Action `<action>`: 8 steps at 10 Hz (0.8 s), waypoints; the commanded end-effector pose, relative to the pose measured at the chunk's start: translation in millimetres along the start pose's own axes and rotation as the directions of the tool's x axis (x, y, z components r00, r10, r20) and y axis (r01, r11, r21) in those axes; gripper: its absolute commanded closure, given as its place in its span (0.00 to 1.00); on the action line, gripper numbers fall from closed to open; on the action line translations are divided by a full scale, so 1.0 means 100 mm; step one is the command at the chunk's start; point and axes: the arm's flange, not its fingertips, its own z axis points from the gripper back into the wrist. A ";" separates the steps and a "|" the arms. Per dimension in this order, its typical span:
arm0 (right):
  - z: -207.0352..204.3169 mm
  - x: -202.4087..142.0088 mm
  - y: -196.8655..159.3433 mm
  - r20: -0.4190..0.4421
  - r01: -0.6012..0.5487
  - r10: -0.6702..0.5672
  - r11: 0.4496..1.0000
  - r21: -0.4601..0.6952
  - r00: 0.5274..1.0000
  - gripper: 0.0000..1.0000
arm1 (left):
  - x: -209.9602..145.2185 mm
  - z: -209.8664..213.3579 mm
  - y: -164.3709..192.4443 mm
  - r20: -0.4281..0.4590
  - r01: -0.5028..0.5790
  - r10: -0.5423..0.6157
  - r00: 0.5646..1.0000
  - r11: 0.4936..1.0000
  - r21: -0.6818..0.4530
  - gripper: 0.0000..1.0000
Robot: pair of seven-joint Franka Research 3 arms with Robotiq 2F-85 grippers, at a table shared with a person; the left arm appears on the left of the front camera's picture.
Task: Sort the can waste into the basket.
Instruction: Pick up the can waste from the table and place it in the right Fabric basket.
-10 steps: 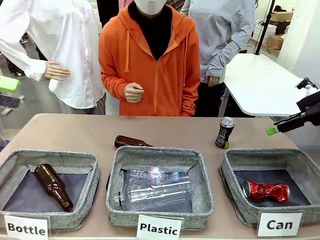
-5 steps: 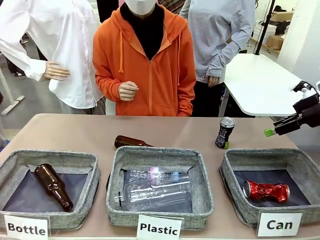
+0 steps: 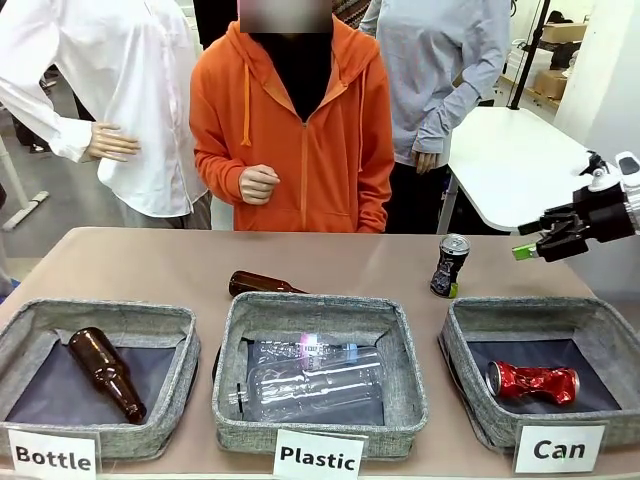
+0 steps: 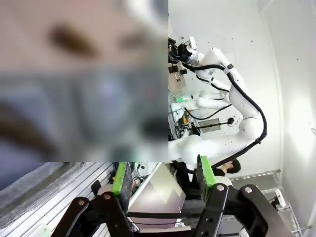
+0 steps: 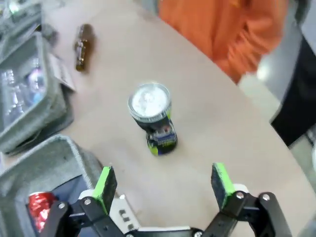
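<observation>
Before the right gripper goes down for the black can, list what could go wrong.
1. The slim black can stands upright on the table, so a finger of the open right gripper clipping it could tip it and send it rolling.
2. It stands close behind the Can basket; a low carry might catch the far rim.

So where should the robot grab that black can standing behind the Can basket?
Probably around its crushed, pinched-in sides, about mid-height, coming down from above. The black can stands upright with bare table around it, and the right gripper points down at it, jaws open wider than the can.
</observation>
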 end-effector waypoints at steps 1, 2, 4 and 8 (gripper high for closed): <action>-0.17 -0.27 -0.44 0.050 -0.037 0.031 0.991 0.125 0.998 0.00 | 0.00 -0.04 -0.06 0.019 -0.010 0.009 1.000 1.000 0.005 0.30; -0.28 -0.30 -0.53 0.051 -0.066 0.058 0.982 0.177 0.997 0.00 | 0.00 -0.04 -0.06 0.019 -0.010 0.009 1.000 1.000 0.005 0.30; -0.51 -0.39 -0.69 0.094 -0.166 0.148 0.961 0.220 0.985 0.00 | 0.00 -0.04 -0.06 0.019 -0.010 0.009 1.000 1.000 0.005 0.30; -1.00 -0.50 -0.91 0.111 -0.158 0.131 0.946 0.283 0.985 0.00 | 0.00 -0.04 -0.06 0.019 -0.010 0.009 1.000 1.000 0.005 0.30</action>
